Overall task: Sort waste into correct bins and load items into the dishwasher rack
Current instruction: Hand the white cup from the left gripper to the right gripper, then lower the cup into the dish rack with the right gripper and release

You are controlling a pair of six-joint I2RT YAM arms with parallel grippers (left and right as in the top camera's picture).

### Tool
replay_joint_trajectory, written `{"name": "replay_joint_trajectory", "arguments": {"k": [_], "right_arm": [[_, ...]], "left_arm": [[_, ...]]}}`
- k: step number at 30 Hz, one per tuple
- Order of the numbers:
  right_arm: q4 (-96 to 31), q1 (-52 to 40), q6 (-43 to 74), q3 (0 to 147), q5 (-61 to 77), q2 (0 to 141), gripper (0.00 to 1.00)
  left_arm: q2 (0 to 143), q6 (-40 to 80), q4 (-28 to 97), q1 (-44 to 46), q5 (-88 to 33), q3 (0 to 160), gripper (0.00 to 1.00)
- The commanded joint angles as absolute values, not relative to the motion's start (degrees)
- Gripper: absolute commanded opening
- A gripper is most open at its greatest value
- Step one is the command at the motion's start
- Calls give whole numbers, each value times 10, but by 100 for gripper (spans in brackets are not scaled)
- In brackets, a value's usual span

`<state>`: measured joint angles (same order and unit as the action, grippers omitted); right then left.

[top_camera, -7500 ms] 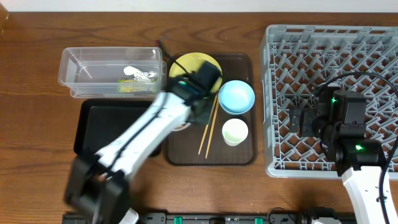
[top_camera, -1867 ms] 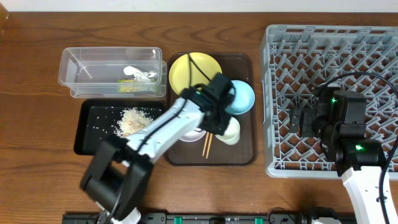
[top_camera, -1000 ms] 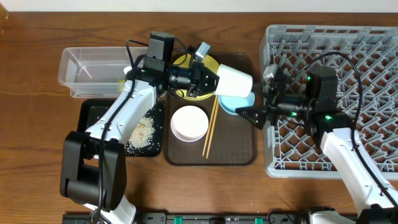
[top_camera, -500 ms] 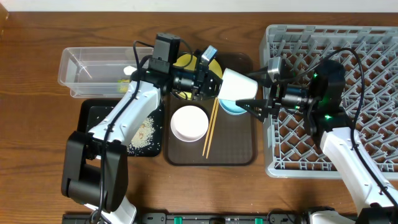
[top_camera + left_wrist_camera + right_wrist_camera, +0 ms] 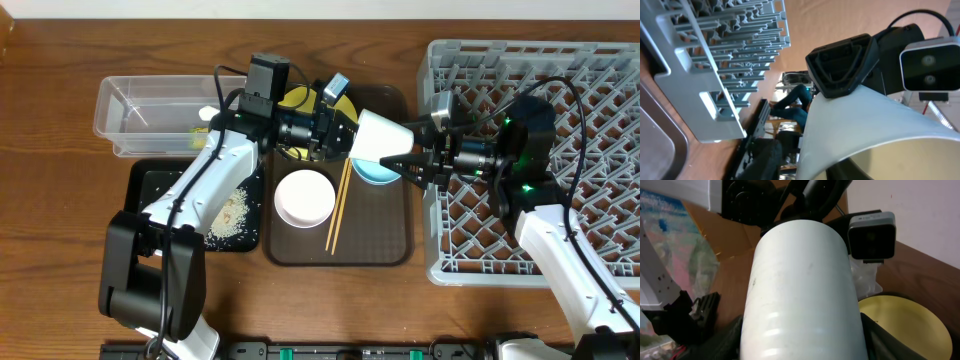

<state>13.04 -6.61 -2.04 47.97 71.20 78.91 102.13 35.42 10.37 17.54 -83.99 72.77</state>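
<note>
Nearest the robot, the white bowl (image 5: 304,198) stands mouth-up on the brown serving tray (image 5: 385,245), with the wooden chopsticks (image 5: 338,205) lying just to its right. Beyond it, the small cup (image 5: 380,137), plain pale white and smooth-walled, lies sideways in the air over the light blue bowl (image 5: 372,172). The left gripper (image 5: 345,135) is opening at its rim and the right gripper (image 5: 405,163) flanks its narrower base, though whether that one squeezes cannot be told; farthest back, the yellow plate (image 5: 300,100) sits partly under the left arm

Soft, even light; the overhead view is sharp. Up close, the white cup (image 5: 800,295) shows faint glare.
</note>
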Motion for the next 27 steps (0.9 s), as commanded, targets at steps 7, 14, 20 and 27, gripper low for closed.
{"name": "replay_joint_trajectory", "arguments": {"k": [7, 14, 20, 27], "right_arm": [[67, -41, 15, 486, 615, 785, 34], [-102, 6, 14, 496, 457, 732, 6], [-323, 38, 14, 558, 265, 653, 1], [-602, 42, 8, 678, 70, 671, 1]], "left_arm": [[1019, 247, 194, 146, -611, 732, 45], [962, 152, 319, 101, -432, 732, 47], [875, 101, 415, 80, -326, 732, 38], [803, 99, 468, 80, -204, 732, 38]]}}
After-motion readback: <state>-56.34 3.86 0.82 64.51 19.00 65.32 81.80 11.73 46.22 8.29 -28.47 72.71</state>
